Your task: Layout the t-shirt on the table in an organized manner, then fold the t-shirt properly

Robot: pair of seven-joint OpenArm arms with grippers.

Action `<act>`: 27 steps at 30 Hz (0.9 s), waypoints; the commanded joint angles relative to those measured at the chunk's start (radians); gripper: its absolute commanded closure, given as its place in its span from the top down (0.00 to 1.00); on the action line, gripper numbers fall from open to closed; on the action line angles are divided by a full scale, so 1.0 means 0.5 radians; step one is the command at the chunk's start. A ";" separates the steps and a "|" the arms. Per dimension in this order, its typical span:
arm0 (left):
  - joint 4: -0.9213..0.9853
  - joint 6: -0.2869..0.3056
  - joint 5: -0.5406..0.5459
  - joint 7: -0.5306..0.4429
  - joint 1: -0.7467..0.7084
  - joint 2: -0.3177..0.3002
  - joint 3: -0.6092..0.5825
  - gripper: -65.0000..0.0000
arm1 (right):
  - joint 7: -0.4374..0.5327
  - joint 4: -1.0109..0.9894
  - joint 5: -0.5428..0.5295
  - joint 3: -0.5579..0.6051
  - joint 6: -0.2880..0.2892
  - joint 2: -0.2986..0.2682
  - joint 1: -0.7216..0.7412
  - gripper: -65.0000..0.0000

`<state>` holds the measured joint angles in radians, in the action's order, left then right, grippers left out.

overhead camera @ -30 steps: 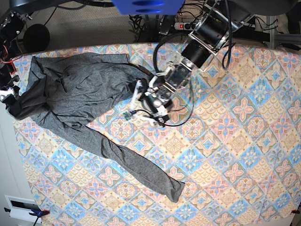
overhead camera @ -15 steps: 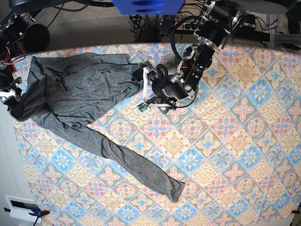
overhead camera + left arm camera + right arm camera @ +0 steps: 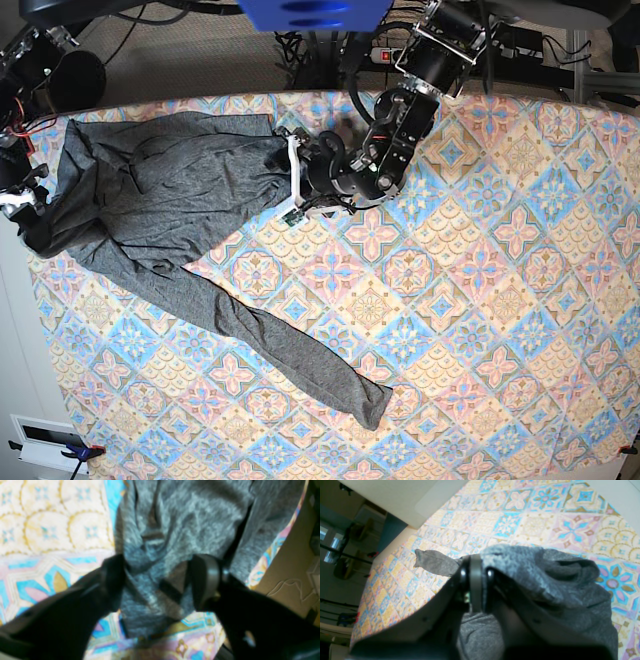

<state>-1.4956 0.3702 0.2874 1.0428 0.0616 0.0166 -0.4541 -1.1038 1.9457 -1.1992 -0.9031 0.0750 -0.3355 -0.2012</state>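
The dark-grey t-shirt (image 3: pixel 150 190) lies rumpled on the table (image 3: pixel 480 300) at the back left, with one long sleeve (image 3: pixel 290 350) trailing toward the front middle. My left gripper (image 3: pixel 289 176) is at the shirt's right edge. In the left wrist view it (image 3: pixel 157 580) stands open, its fingers (image 3: pixel 205 580) set on either side of a bunched fold of t-shirt (image 3: pixel 180 517). My right gripper (image 3: pixel 18 205) is at the table's left edge, shut on the shirt's left edge. The right wrist view shows this gripper (image 3: pixel 476 567) pinching the t-shirt (image 3: pixel 545 580).
The table's back edge (image 3: pixel 330 95) runs just behind the left gripper, with cables and a power strip (image 3: pixel 392 56) on the floor beyond. A white object (image 3: pixel 45 440) lies off the front left corner. Patterned cloth (image 3: pixel 520 522) stretches right and forward of the shirt.
My left arm has swung left and back to the shirt's right edge, and its jaws have narrowed around a fold. The right gripper and the shirt's left side have stayed put.
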 commanded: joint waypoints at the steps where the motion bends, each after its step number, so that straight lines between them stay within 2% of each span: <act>1: -0.002 0.001 -0.015 0.061 0.001 0.005 -0.005 0.50 | 0.052 0.029 -0.034 -0.012 0.014 -0.046 0.011 0.00; 4: -0.002 0.001 -0.006 0.070 0.004 -0.065 -0.005 0.26 | 0.049 0.029 -0.034 -0.012 0.014 -0.046 0.011 0.00; 6: -0.002 -0.002 -0.018 0.070 0.013 -0.108 0.001 0.03 | 0.049 0.029 -0.034 -0.012 0.014 -0.042 0.008 0.00; 7: -0.002 -0.002 -0.018 0.070 0.013 -0.151 0.008 0.00 | 0.049 0.029 -0.034 -0.012 0.014 -0.033 0.008 0.00; 9: -0.030 -0.002 -0.006 0.064 0.013 -0.259 0.075 0.00 | 0.046 0.029 -0.034 -0.012 0.014 -0.012 0.008 0.00; 10: -0.051 -0.002 -0.009 0.052 0.004 -0.308 0.127 0.03 | 0.040 0.029 -0.034 -0.012 0.014 0.001 0.008 0.00; 15: -0.070 -0.002 -0.009 0.012 0.010 -0.572 0.517 0.00 | 0.030 0.029 -0.034 0.010 0.014 0.117 0.008 0.00; 20: -0.055 -0.002 -0.024 -0.129 0.019 -0.842 0.799 0.00 | 0.043 0.026 -0.034 0.212 0.014 0.142 0.002 0.00; 24: -0.036 -0.002 -0.027 -0.157 0.078 -0.968 0.891 0.00 | 0.043 0.026 -0.034 0.298 0.014 0.225 0.005 0.00; 27: 0.133 -0.002 -0.027 -0.163 0.161 -0.995 0.953 0.00 | 0.040 0.026 -0.034 0.350 0.014 0.277 0.005 0.00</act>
<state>-1.4174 0.3767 0.2813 0.9646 0.1314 -0.4603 0.0113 -1.1007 1.9446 -1.1915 -0.7280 0.0734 -0.1844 -0.2070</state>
